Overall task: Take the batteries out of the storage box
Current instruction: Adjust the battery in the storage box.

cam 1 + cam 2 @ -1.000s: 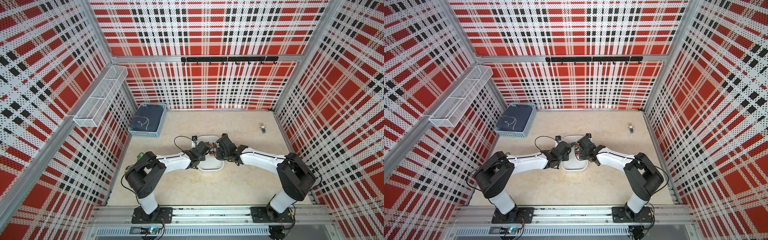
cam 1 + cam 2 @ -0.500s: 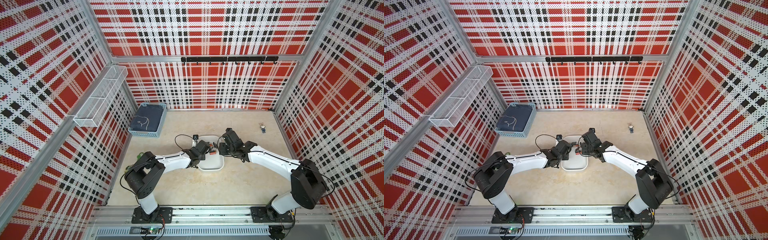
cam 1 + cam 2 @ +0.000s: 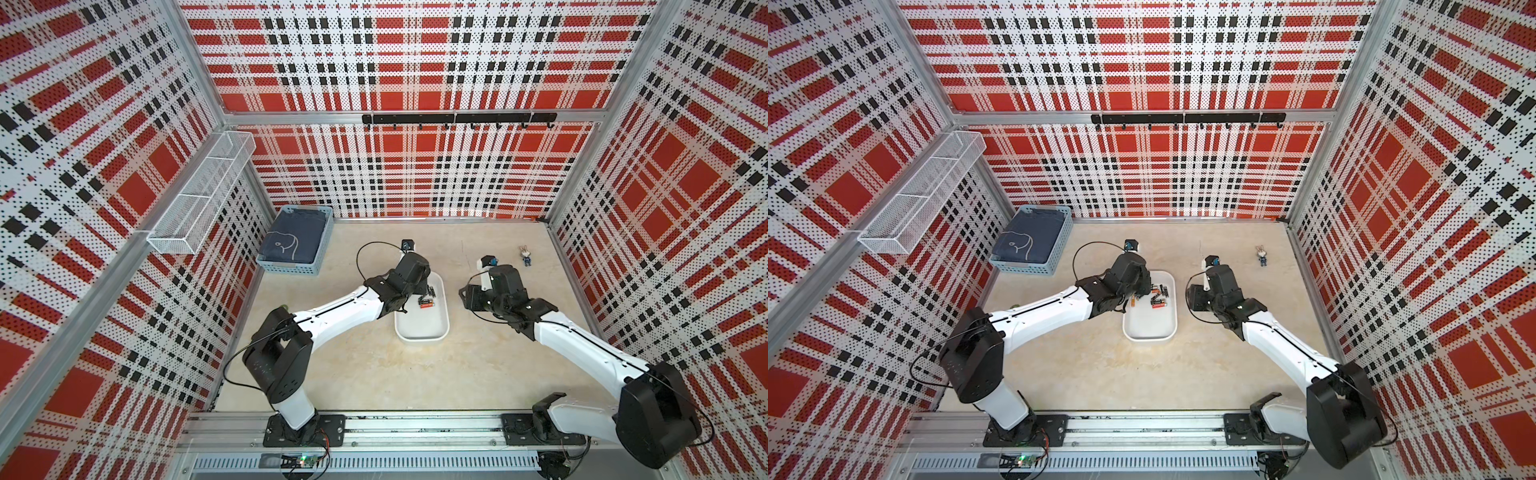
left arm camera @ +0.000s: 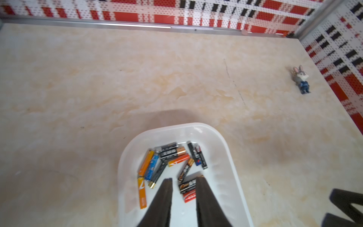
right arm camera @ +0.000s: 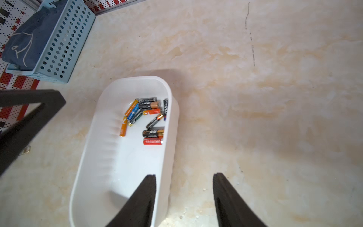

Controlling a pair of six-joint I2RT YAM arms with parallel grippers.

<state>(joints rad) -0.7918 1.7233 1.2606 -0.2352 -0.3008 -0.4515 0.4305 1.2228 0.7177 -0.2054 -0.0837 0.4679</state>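
Note:
The storage box point(image 3: 422, 338) point(image 3: 1148, 337) is a shallow white tray in the middle of the table. Several batteries point(image 3: 427, 300) point(image 3: 1158, 297) point(image 5: 149, 116) lie loose in its far half: black with gold ends, orange, blue and red. My left gripper point(image 4: 183, 178) hangs over the box point(image 4: 225, 149), open by a narrow gap. A black and a red battery point(image 4: 187, 185) lie below, by one fingertip, and nothing is gripped. My right gripper point(image 5: 184, 175) point(image 3: 469, 299) is open and empty just right of the box, with one finger over its wall point(image 5: 172, 137).
A light-blue slotted basket point(image 3: 295, 245) with dark cloth stands at the back left. A small rabbit figurine point(image 3: 526, 255) point(image 4: 301, 80) lies at the back right. A white wire-mesh shelf point(image 3: 199, 199) hangs on the left wall and a black hook rail point(image 3: 457, 118) on the back wall.
My right arm has drawn back out of the box to its right side. My left gripper has risen up off the batteries and its jaws have parted a little.

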